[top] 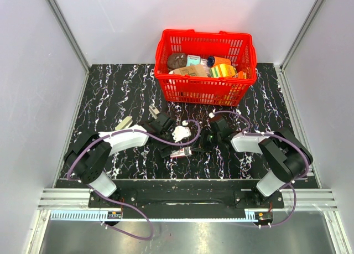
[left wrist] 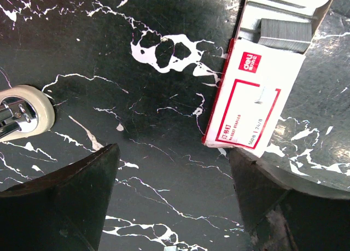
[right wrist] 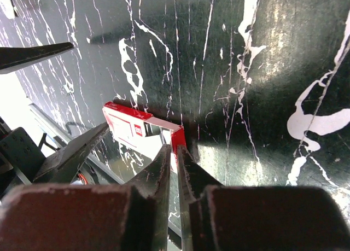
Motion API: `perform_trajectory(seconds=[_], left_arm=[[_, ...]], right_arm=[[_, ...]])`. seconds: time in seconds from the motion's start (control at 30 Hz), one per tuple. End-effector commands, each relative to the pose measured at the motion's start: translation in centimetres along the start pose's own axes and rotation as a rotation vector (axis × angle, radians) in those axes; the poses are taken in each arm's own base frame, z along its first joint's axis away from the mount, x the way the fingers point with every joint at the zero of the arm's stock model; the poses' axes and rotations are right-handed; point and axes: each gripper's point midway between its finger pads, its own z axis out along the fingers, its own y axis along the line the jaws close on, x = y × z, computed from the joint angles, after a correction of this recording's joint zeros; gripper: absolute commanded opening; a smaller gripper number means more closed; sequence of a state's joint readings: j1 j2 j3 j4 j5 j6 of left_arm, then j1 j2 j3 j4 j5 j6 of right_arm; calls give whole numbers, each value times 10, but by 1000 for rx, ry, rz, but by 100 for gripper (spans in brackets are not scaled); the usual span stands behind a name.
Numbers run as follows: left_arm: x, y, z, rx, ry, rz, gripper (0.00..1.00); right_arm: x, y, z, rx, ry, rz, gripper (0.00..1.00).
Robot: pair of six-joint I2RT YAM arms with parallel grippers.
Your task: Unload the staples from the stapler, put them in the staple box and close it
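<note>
- The black table [top: 110, 93] with white veins is seen from above, and both arms are stretched over its middle.
- A red basket [top: 202, 92] filled with packets is placed at the far edge, well apart from the stapler.
- The left gripper [left wrist: 174, 151] is held low over the table. Its fingers [left wrist: 82, 196] are spread wide and nothing is gripped between them.
- The right gripper [right wrist: 176, 150] is pointed at the box. Its fingers [right wrist: 156, 180] are together with only a thin slit between them, and nothing is seen clamped there.
- The stapler [top: 124, 123] is lying on the left part of the table, just beside the left arm on its far side and apart from both grippers. Its long axis is diagonal, from near-left to far-right. Mostly the pale strip is seen against the dark table, and which end is the front cannot be told.
- The box of staples [left wrist: 254, 98] is lying between the two grippers. It is open at the end away from the left gripper, and rows of staples are seen inside. Its closed end is just beside one left finger, and the right fingertips are at a red corner; whether it is touched cannot be told.
- A shiny metal piece [left wrist: 19, 115] with a beige rim is cut by the left edge of the left wrist view, apart from the box.
</note>
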State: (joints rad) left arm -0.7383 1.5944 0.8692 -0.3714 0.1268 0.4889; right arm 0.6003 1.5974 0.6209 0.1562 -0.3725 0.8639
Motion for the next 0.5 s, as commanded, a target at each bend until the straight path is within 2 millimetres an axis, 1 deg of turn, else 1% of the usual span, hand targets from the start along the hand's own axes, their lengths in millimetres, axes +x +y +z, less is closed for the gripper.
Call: perform_trajectory(seconds=[0.0,0.27,0.47], left_arm=[[0,8,5,-39,22,10,86],[1,8,5,-37,28,17,85],[0,7,5,-35,31,19,85]], right_arm=[[4,11,6,-49,21,-5,13],[14,19,17,-64,55,-16,13],[16,23,20,-69,61,-22,13]])
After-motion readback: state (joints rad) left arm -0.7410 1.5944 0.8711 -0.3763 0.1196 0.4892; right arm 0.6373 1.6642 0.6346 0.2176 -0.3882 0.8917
